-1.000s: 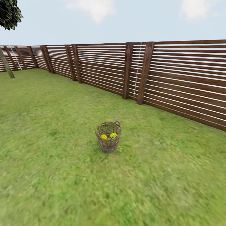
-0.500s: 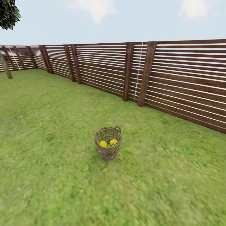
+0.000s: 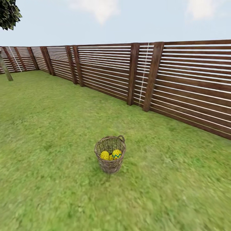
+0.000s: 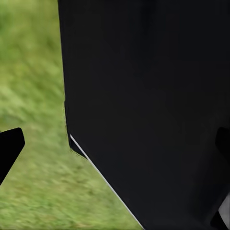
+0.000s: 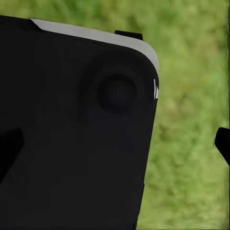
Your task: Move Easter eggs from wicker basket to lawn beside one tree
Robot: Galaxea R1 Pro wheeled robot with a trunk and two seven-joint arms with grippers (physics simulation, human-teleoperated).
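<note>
Basket (image 3: 110, 154) upright on lawn (image 3: 48, 134), apart from fence (image 3: 179, 83). Eggs (image 3: 111, 155) inside; two clear, third possibly between them. Wrist views mostly dark robot body; cannot tell either gripper's state.

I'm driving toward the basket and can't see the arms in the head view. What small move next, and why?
Probably keep rolling forward a little. The basket stands upright on the lawn, apart from the fence, with the eggs inside. It looks some way ahead, likely beyond reach. I'd stop once it sits low in the head view.
</note>
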